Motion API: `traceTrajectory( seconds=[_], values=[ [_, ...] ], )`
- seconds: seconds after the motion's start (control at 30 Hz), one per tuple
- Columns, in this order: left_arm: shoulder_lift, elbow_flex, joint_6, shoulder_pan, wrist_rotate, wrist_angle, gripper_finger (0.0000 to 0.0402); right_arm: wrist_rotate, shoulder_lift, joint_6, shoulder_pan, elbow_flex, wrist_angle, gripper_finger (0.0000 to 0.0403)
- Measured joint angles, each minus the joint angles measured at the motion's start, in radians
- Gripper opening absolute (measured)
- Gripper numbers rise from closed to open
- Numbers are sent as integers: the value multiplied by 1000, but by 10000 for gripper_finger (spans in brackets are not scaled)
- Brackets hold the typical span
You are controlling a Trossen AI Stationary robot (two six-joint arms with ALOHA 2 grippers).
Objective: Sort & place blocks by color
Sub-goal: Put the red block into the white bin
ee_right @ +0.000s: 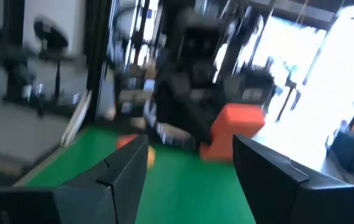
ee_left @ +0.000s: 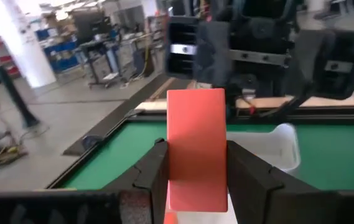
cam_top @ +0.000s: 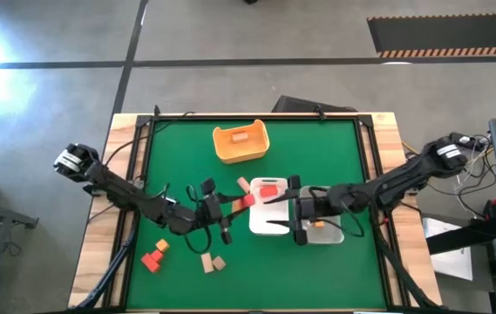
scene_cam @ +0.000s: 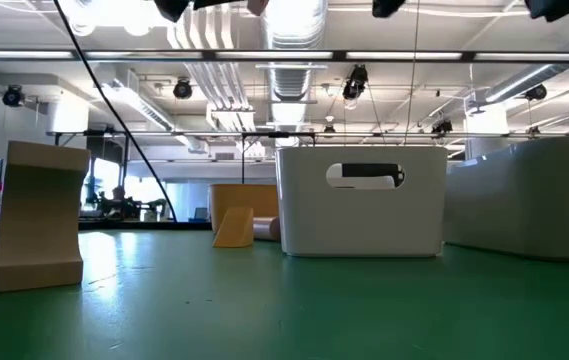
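- The surface (cam_top: 256, 105) is a green mat with a wooden edge, and it stands on a grey floor with dark lines.
- From low down, the room behind has white pipes and lamps on the ceiling.
- A yellow-orange tub (cam_top: 241, 142) sits near the far edge of the green mat, with one small tan piece inside it.
- A white tray (cam_top: 272, 218) sits near the middle, with a red block (cam_top: 268, 190) lying in it.
- A clear tray (cam_top: 326, 232) sits just beside the white tray, on the right arm's side.
- The left arm comes in low from the left side, bent at the elbow, and reaches toward the middle.
- The left hand (cam_top: 246, 201) is at the left side of the white tray, and its fingers (ee_left: 155, 171) squeeze a red bar (ee_left: 196, 149) from both sides.
- The red bar stands upright between the fingers, up off the mat.
- The right arm comes in from the right side and stretches over the clear tray.
- The right hand (cam_top: 296, 209) hangs above the spot where the two trays meet, with its fingers wide apart and nothing in them.
- A pink-tan block (cam_top: 244, 184) lies on the mat just beside the left hand.
- Two red-orange blocks (cam_top: 153, 257) and two tan blocks (cam_top: 213, 261) lie near the front edge, well apart from both hands.
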Motion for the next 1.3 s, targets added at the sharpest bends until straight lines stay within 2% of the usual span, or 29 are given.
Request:
traceTrajectory(
  seconds=[0.1,0.23,0.33,0.63,0.77,0.97,1.3],
  values=[
    [10,-2,39,-5,52,44,109,0,64,-4,0,3,162,219],
    [47,-1,73,-5,94,126,109,30,123,-3,-2,28,246,219],
    [75,-1,96,-5,120,187,109,83,143,-4,-3,46,242,219],
    [103,-1,96,-5,142,264,109,53,158,2,-7,64,238,217],
    [102,0,99,2,148,292,109,40,159,5,-7,64,238,197],
    [102,-1,105,3,156,284,122,-6,159,12,-10,65,239,122],
    [102,-1,95,4,159,283,128,-13,159,10,-15,65,237,119]
  ],
)
